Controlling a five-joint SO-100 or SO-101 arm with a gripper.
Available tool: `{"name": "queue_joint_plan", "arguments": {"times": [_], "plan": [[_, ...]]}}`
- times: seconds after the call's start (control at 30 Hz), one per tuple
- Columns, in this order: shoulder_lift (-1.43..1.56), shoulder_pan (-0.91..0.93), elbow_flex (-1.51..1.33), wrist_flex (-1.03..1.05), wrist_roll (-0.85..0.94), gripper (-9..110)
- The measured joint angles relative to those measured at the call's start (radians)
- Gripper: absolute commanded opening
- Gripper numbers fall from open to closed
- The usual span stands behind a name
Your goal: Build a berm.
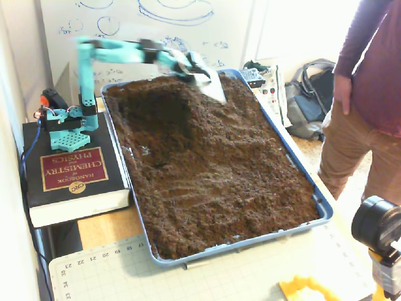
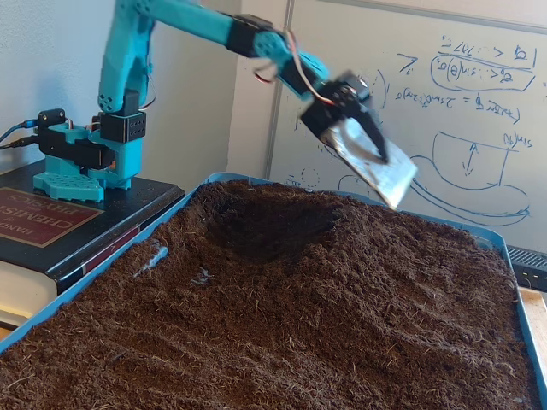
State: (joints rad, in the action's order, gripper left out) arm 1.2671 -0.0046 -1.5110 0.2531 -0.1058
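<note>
Left in a fixed view: teal arm base [image 2: 85,154] on a book [image 2: 51,226], beside the blue tray [image 2: 128,265]. Next, a dug hollow [image 2: 269,226] in the soil. Right of it, the berm [image 2: 376,256], low and rounded. Above, the pincer [image 2: 376,166] carrying a metal scoop blade; how far open, cannot tell. Judged best: tip slowly over the crest, dump close to the ridge, then scoop again from the hollow's side.

Scribbled whiteboard [image 2: 427,102] behind, backpack [image 1: 313,94] on the floor
</note>
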Motion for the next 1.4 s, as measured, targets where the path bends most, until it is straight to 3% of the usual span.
{"name": "queue_joint_plan", "arguments": {"times": [0.3, 0.6, 0.93, 1.4], "plan": [[-0.586, -0.057, 0.58, -0.011, -0.089, 0], [-0.776, -0.081, 0.703, 0.172, -0.034, 0], [-0.673, -0.101, 0.621, 0.402, 0.055, 0], [-0.359, -0.101, 0.209, 0.442, 0.052, 0]]}}
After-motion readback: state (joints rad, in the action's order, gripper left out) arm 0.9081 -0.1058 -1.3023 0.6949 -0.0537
